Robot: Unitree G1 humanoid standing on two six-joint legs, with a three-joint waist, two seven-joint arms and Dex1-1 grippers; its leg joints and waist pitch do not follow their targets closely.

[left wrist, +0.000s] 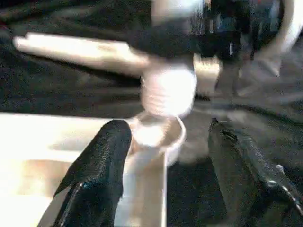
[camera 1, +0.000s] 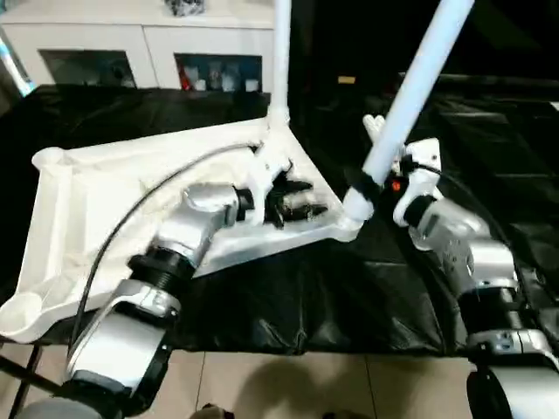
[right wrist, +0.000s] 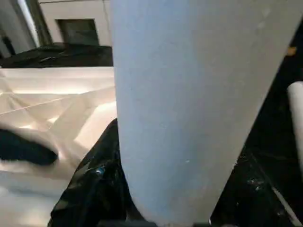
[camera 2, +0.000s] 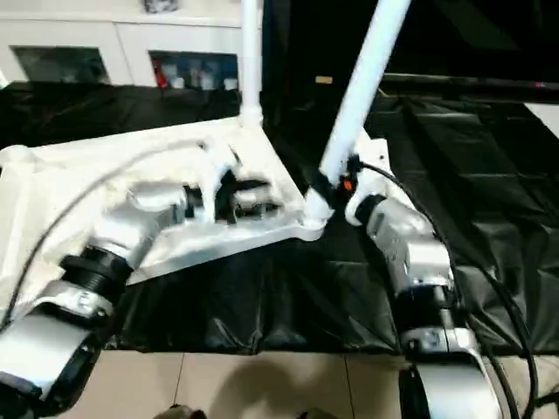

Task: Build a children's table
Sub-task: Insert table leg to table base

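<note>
While right hand (camera 1: 371, 188) pinches leg (camera 1: 417, 83), left hand (camera 1: 297, 202) spread over tabletop (camera 1: 113, 175)

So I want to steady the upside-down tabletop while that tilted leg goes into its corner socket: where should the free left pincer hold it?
Take the tabletop by a raised underside rib or its rim beside the near corner socket, coming from above and from the robot's left. The left pincer hovers open there, and the tilted leg in the right pincer crowds the socket's other side.

Both upright legs (camera 1: 417, 83) cut off above
</note>
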